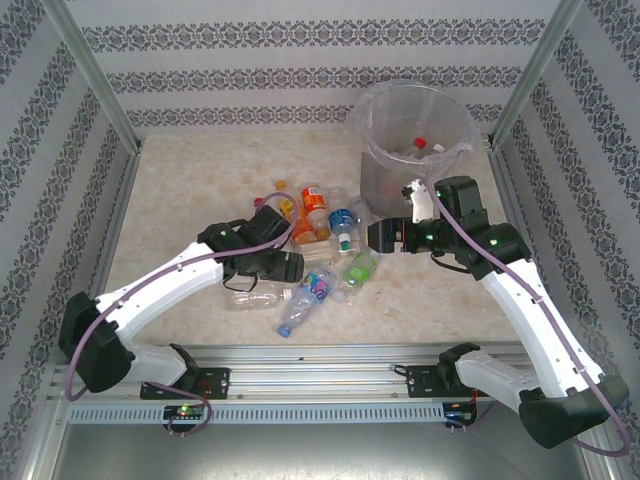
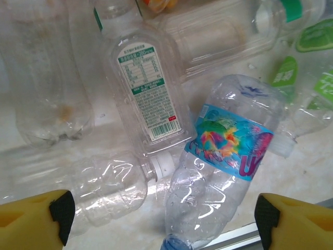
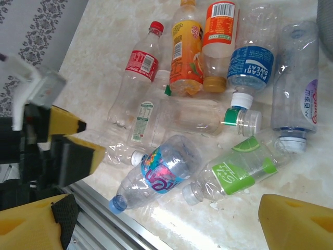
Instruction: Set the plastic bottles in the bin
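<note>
**A:** While the left hand point(image 2: 161, 221) hung over the near side of the heap, its fingers stood wide apart either side of the blue-labelled bottle point(image 2: 229, 146), gripping nothing. Why that one?

**B:** My guess is access. It lay on its side at the near edge of the heap, so there was less clutter to snag. The white-labelled bottle point(image 2: 148, 94) lay just beside it, base end towards its flank, so it might get dragged along.

**A:** Right hand?

**B:** The right hand point(image 3: 166, 224) was also wide open and empty. It hung high, near the bin point(image 1: 372, 165), pointing left at the heap. The green-labelled bottle point(image 3: 237, 172) lay closest under it, so that was the likely pick.

**A:** Where were the plastic bottles point(image 1: 315, 250)?

**B:** Most lay flat mid-bench point(image 1: 200, 190), just left of the bin. A couple were already inside, with a red cap showing. The bin stood upright at the far right, so the right arm had the short carry.

**A:** Progress?

**B:** Early, I judged.
</note>
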